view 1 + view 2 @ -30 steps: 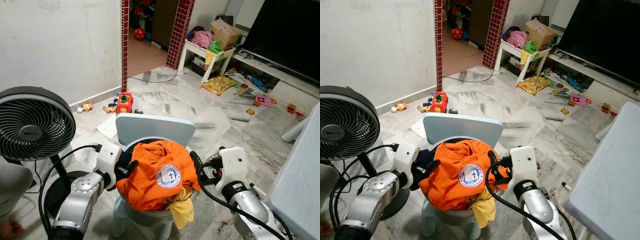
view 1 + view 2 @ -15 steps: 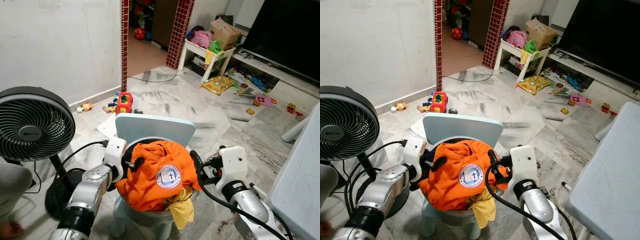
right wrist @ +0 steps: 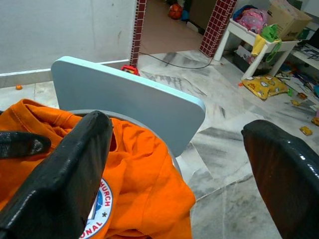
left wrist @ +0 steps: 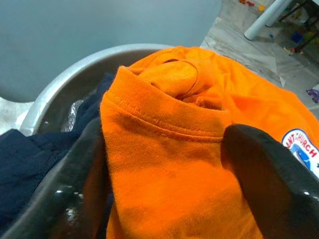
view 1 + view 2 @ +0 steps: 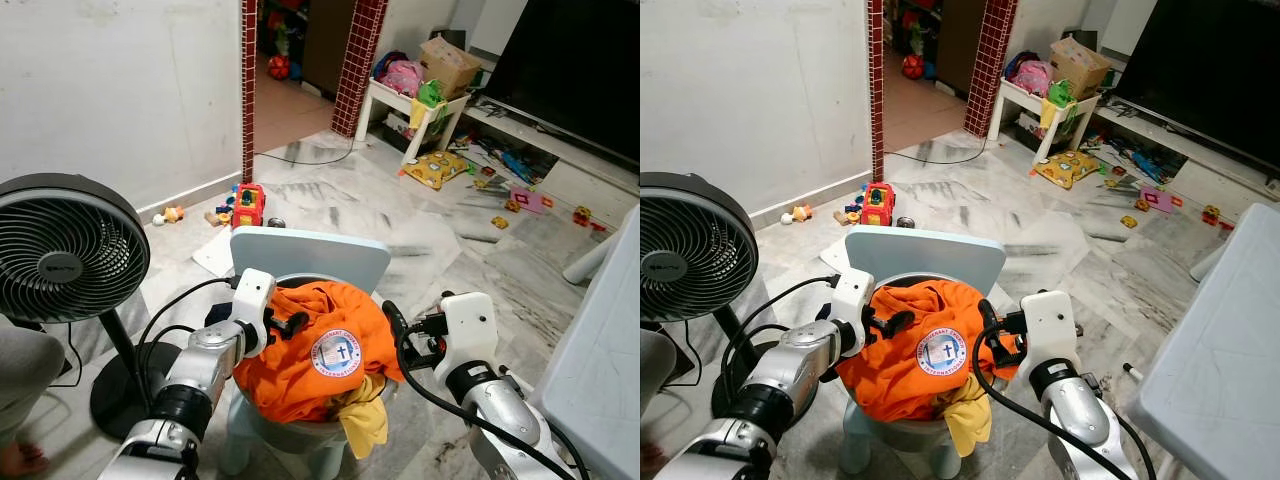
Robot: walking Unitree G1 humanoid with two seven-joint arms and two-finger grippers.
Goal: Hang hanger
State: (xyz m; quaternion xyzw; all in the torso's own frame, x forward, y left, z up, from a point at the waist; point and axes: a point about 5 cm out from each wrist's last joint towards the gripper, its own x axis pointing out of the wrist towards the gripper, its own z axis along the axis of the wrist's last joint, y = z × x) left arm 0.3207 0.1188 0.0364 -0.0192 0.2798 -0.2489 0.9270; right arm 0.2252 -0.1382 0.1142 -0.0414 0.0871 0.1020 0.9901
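From the head cameras we see our left gripper (image 5: 288,325) over the orange shirt (image 5: 325,350) heaped in the grey basin (image 5: 300,432) on the pale blue chair (image 5: 310,255); a second ago it sat at the pile's left edge. Our right gripper (image 5: 392,330) waits at the shirt's right side, unmoved. In the left wrist view our jaws stand open, the shirt's collar fold (image 4: 164,124) between them. In the right wrist view our jaws gape beside the shirt. We can make out no hanger.
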